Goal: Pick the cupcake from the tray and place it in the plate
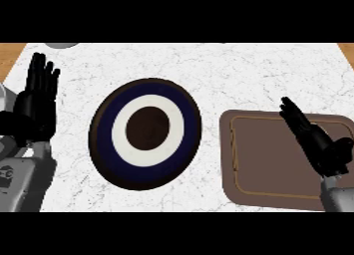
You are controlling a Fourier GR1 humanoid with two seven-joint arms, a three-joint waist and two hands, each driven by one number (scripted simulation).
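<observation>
A round plate (145, 167) with a dark rim, a navy band, a white ring and a brown centre lies in the middle of the white marble counter. To its right sits a brown tray (264, 164) with rounded corners. My right hand (319, 142) is open above the tray's right half, fingers straight and pointing away to the upper left. No cupcake shows anywhere; the hand and forearm hide part of the tray. My left hand (34, 107) rests open at the left edge, fingers up, apart from the plate.
A small grey rounded object (59, 45) peeks in at the top left. Wooden surface (3, 55) borders the marble at both upper corners. Bare marble lies between the plate and the tray.
</observation>
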